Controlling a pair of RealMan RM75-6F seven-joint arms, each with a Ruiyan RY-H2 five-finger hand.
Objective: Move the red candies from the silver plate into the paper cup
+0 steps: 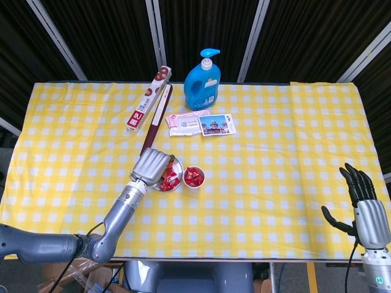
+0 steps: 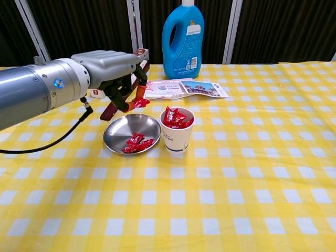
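The left hand [image 2: 113, 71] is raised above the silver plate [image 2: 118, 131], at about 12 o'clock from its centre, and it pinches one red candy [image 2: 140, 103] between the fingertips. More red candies [image 2: 137, 143] lie on the plate near its 5 o'clock edge. The paper cup [image 2: 176, 129] stands just beside the plate at 3 o'clock, with red candies inside. The right hand [image 1: 360, 201] is well apart, at the right table edge, fingers spread and holding nothing.
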